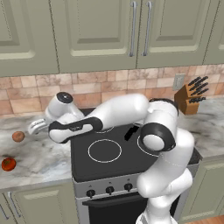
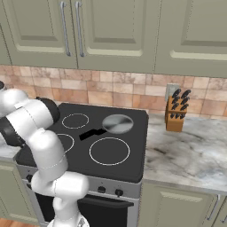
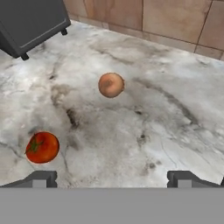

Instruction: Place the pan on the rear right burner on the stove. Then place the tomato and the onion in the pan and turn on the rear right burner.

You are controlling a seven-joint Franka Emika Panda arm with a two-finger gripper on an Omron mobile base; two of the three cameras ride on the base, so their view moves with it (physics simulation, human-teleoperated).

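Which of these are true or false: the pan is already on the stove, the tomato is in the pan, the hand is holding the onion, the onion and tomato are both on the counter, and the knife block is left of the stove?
1. The pan sits on the stove. True.
2. The tomato is in the pan. False: it lies on the counter.
3. The hand holds the onion. False: the hand is open and empty above the counter.
4. Onion and tomato both lie on the counter, apart. True.
5. The knife block stands left of the stove. False: it stands to the right.
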